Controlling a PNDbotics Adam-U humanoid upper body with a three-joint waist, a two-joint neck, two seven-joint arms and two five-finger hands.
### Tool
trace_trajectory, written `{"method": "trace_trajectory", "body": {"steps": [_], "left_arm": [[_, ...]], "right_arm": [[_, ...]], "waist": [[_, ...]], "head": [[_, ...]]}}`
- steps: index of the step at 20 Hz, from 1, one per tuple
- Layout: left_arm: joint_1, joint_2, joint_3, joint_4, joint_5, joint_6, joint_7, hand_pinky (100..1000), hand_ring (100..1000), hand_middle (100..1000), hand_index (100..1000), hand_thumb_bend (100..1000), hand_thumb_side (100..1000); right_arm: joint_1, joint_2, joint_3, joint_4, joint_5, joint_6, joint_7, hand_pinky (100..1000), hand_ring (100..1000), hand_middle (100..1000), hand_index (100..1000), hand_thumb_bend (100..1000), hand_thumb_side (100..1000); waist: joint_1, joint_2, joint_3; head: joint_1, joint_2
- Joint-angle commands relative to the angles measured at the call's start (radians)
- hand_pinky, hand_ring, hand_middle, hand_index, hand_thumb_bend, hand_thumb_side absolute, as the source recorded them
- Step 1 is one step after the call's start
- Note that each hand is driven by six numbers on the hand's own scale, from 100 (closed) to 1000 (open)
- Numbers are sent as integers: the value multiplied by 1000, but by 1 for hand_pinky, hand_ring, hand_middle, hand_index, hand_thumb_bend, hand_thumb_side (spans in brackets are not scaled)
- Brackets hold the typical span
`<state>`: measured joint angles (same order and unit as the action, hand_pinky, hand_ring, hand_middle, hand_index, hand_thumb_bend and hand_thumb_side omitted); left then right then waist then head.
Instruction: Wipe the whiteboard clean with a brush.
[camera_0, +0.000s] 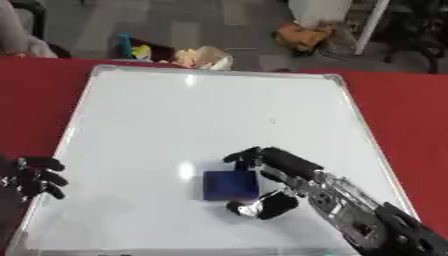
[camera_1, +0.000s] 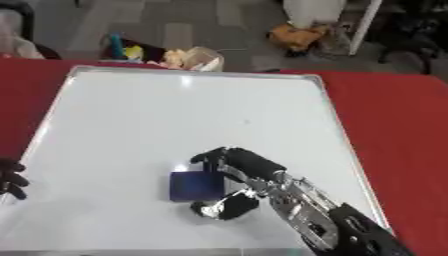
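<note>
Red cloth covers the table (camera_0: 411, 115), and a whiteboard (camera_0: 201, 115) with a silver frame lies flat on it, filling most of the view, its far edge toward a grey floor strewn with bags and other clutter. Across most of its surface the board looks white, with a bright glare spot near the far edge and only a faint speck right of centre.

On the near half of the board sits the brush (camera_0: 230, 185), a dark blue block lying flat on the white surface. The right hand (camera_0: 278, 172) comes in from the lower right corner and is open around it: the fingers (camera_0: 254, 155) curl over the block's far right corner, while the thumb (camera_0: 262, 206) bends in below its near right corner, so the block lies between them.

At the left edge, across the board's frame, the left hand (camera_0: 35, 177) hangs with its fingers open and nothing held
</note>
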<state>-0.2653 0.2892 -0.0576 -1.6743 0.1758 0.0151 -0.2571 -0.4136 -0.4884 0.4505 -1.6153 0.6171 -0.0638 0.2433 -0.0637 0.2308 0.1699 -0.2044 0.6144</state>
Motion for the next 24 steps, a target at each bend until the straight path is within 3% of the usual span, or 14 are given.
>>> {"method": "trace_trajectory", "body": {"steps": [1,6,8,24], "left_arm": [[-14,7,2,-22,-2,-1,-3,476,551,587,661,668,935],[-14,8,2,-22,-2,-2,-2,476,551,587,661,668,935],[-14,7,2,-23,-2,-2,-3,477,551,587,661,668,935],[-17,8,3,-25,-6,-3,-5,478,550,587,661,668,936]], "right_arm": [[-4,-14,-6,2,22,-4,-4,714,722,687,918,391,498],[-6,-23,-12,-34,52,-5,-6,720,738,712,920,411,500],[-11,-28,-20,-45,59,0,-7,737,772,760,922,430,510],[-16,-13,-21,12,81,-3,-2,729,762,749,921,428,520]], "waist": [[4,-14,0],[4,-14,0],[3,-12,1],[3,3,6]], "head": [[1,3],[2,3],[3,3],[-9,-2]]}}
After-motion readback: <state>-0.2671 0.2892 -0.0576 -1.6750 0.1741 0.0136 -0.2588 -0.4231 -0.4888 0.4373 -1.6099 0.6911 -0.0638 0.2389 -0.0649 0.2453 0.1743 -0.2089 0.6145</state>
